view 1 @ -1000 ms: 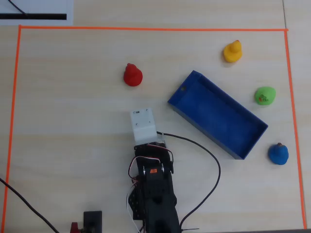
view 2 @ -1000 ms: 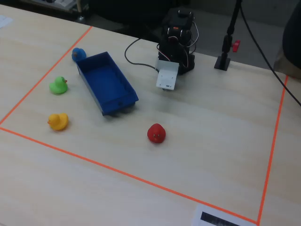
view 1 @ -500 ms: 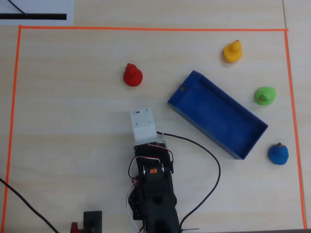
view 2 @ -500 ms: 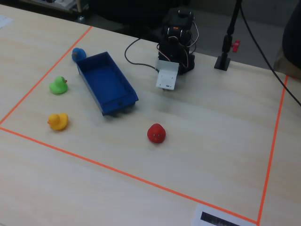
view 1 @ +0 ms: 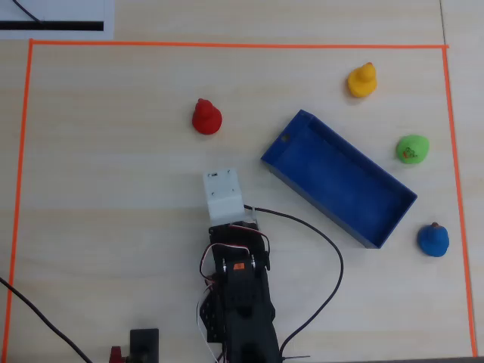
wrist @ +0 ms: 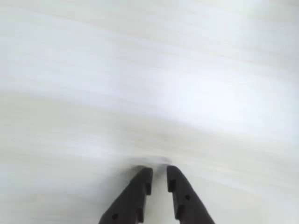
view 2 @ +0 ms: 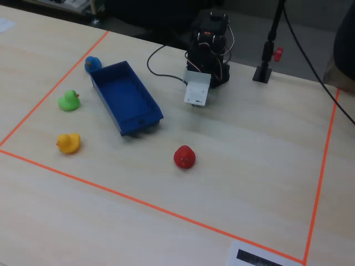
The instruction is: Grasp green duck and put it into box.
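The green duck [view 1: 412, 149] sits on the table to the right of the box in the overhead view, apart from it; in the fixed view the duck [view 2: 69, 100] is left of the box. The box [view 1: 344, 181] is a long dark blue tray, lying diagonally and empty, also seen in the fixed view [view 2: 125, 97]. My gripper [wrist: 159, 169] hangs over bare table with its black fingertips close together and nothing between them. In the overhead view it is hidden under the white wrist housing [view 1: 224, 195], left of the box and far from the green duck.
A yellow duck [view 1: 361, 81], a blue duck [view 1: 433, 240] and a red duck [view 1: 206, 117] stand around the box. Orange tape [view 1: 227, 44] frames the work area. A black cable [view 1: 336, 257] loops from the arm base [view 1: 238, 302] towards the box.
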Tool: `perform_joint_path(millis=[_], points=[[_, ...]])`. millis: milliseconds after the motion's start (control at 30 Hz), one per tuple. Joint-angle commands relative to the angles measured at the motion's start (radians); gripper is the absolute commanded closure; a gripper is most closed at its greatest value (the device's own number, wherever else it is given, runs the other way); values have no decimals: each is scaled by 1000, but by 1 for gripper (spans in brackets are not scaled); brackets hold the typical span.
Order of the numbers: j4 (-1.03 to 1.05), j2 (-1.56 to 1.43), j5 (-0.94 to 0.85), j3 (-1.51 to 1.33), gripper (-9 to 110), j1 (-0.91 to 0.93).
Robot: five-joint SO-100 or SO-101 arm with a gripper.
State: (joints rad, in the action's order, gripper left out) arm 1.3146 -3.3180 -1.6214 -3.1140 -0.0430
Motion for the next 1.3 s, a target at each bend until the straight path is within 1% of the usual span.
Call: perform_joint_path(millis=[0, 200, 333, 500, 700, 1067, 1200, 1267], points=[[31, 6, 6, 3, 101, 11], [31, 6, -2, 3, 101, 11], [25, 6, -44, 8, 101, 37], [64, 127, -52, 189, 101, 81], [18, 399, -23, 578, 101, 160], [-2, 1078, 11, 1517, 101, 430], [-163, 1316, 126, 1776, 101, 560], [-225, 1434, 153, 1896, 98, 630]])
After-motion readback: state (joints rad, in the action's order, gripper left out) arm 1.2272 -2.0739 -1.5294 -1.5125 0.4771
